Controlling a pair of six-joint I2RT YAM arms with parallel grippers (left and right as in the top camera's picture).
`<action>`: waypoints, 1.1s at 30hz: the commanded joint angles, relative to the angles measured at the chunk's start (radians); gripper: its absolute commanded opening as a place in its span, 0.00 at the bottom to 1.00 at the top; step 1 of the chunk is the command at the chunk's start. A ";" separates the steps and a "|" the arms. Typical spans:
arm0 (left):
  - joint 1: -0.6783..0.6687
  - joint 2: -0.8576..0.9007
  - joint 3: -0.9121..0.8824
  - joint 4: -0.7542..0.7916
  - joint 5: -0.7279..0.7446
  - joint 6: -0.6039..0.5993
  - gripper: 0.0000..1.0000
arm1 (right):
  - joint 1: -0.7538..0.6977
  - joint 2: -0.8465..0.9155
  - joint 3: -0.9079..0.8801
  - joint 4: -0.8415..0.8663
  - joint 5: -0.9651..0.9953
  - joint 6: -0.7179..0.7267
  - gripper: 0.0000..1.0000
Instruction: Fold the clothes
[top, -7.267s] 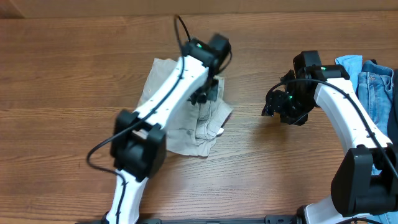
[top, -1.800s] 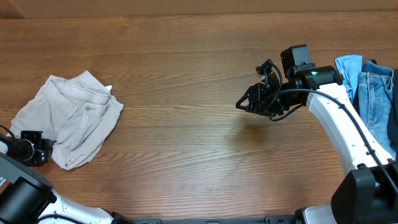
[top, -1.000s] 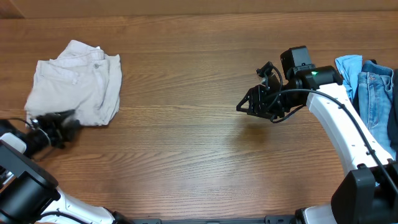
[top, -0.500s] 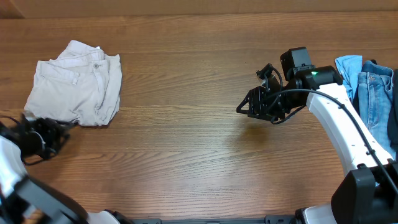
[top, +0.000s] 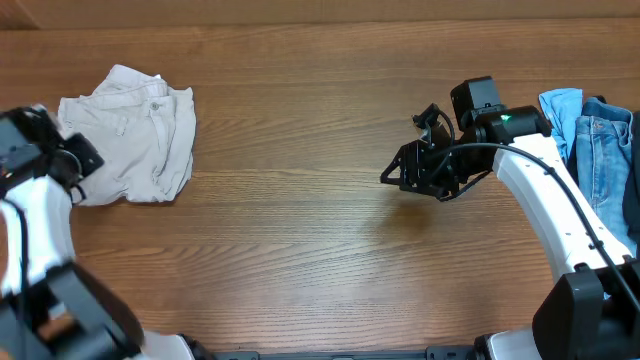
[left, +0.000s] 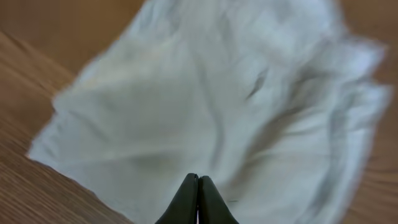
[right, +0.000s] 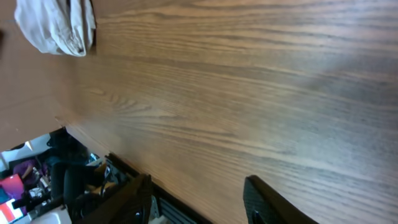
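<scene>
A wooden table (top: 300, 250) is seen from above, with a robot arm at each side.

A pair of pale beige shorts (top: 125, 135) lies in a wrinkled, roughly folded heap near the far left corner of the table. The waistband and button face up toward the far edge.

The left gripper (top: 80, 158) sits at the near left edge of the shorts, just beside or over the cloth; from above it is hard to tell which. In the left wrist view, its two dark fingers (left: 198, 199) are pressed tightly together into a single point. No cloth shows between them. The shorts (left: 211, 106) fill most of that view as a soft, blurred pale shape, with bare table showing at the lower left.

The right gripper (top: 400, 172) hangs over bare wood right of the table's middle, well apart from the shorts, and points left. In the right wrist view, the right gripper (right: 198, 180) has its jaws spread apart with only wood grain between them, so it holds nothing. In that same view the shorts (right: 56, 25) appear small in the top left corner, far from the fingers.

A pile of blue jeans (top: 600, 150) lies at the right edge of the table, behind the right arm and touching neither gripper.
</scene>
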 joint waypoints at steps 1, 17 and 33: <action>0.022 0.154 0.001 0.015 -0.077 0.010 0.04 | -0.004 -0.029 0.008 -0.019 -0.002 0.002 0.52; 0.309 0.248 0.005 -0.102 0.095 -0.128 0.06 | -0.004 -0.029 0.008 -0.053 -0.005 0.011 0.52; 0.124 -0.068 0.002 -0.389 0.086 -0.049 0.23 | -0.004 -0.029 0.008 -0.056 0.010 -0.010 0.52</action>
